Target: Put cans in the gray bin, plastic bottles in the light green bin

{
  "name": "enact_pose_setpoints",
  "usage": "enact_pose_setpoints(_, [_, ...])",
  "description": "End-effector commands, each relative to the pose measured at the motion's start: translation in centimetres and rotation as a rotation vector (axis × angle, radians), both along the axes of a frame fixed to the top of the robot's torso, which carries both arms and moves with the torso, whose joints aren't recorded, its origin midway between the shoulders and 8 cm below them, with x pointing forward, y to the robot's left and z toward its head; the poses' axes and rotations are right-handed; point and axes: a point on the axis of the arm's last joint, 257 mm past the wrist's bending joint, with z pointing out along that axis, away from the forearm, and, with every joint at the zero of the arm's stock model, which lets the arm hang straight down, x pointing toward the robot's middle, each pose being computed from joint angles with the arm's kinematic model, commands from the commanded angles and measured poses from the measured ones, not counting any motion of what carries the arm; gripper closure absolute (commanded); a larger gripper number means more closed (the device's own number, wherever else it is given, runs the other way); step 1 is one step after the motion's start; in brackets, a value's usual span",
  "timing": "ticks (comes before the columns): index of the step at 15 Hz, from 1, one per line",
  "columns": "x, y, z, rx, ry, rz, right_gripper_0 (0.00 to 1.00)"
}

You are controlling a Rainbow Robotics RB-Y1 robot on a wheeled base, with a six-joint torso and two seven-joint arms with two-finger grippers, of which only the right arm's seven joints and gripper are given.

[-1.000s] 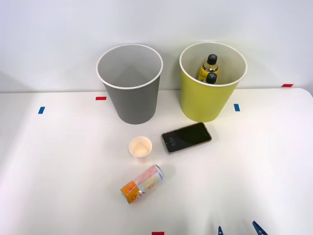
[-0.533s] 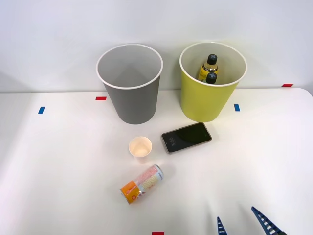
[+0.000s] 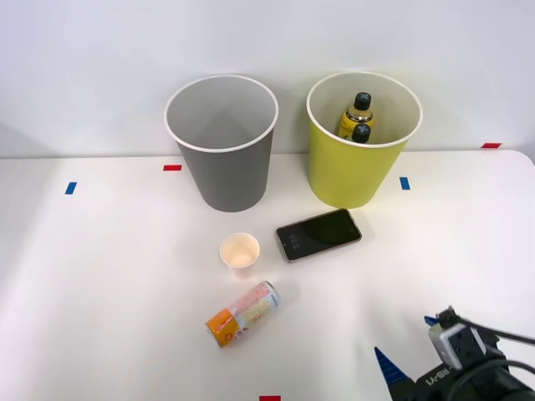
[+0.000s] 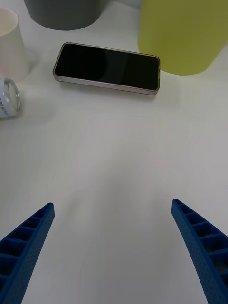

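— How are the jaws of the right gripper [image 4: 113,247] seen?

— They are spread wide, with nothing but bare white table [image 4: 118,180] between the two blue ribbed fingers [image 4: 26,242]. In the front view the right gripper [image 3: 410,355] is seen low at the table's near right corner.

— Where is the can [image 3: 242,314] placed from there?

— It is laid on its side, ahead of the jaws and well off toward the robot's left, orange end nearer the robot. Its silver top [image 4: 8,97] is just caught from the wrist. A paper cup [image 3: 240,253] is stood just beyond it.

— And straight ahead?

— A dark phone [image 4: 106,68] is laid flat, apart from the fingers. Beyond it the light green bin [image 3: 363,142] is stood, with two black-capped plastic bottles [image 3: 357,117] seen inside. The gray bin [image 3: 222,142] is stood beside it, further left.
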Motion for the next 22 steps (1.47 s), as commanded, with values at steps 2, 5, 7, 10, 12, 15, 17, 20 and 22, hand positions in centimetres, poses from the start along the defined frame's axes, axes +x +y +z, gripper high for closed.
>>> enact_pose_setpoints(2, [1.9,1.4,1.7,-0.069,0.065,0.124,0.15])
enact_pose_setpoints(5, [2.7,2.2,2.0,-0.250,0.025,0.272,0.15])
enact_pose_setpoints(7, [2.9,3.1,2.2,-0.382,-0.008,0.403,0.15])
enact_pose_setpoints(10, [3.2,4.8,3.0,-0.561,-0.052,0.622,0.15])
enact_pose_setpoints(12, [3.2,5.7,3.5,-0.682,-0.089,0.767,0.15])
enact_pose_setpoints(15, [3.0,6.4,4.1,-0.869,-0.154,0.979,0.15])
enact_pose_setpoints(17, [2.7,7.1,4.4,-0.967,-0.191,1.099,0.15])
enact_pose_setpoints(20, [2.2,8.7,5.0,-1.037,-0.224,1.216,0.15])
enact_pose_setpoints(22, [2.0,8.8,5.1,-1.108,-0.235,1.287,0.15])
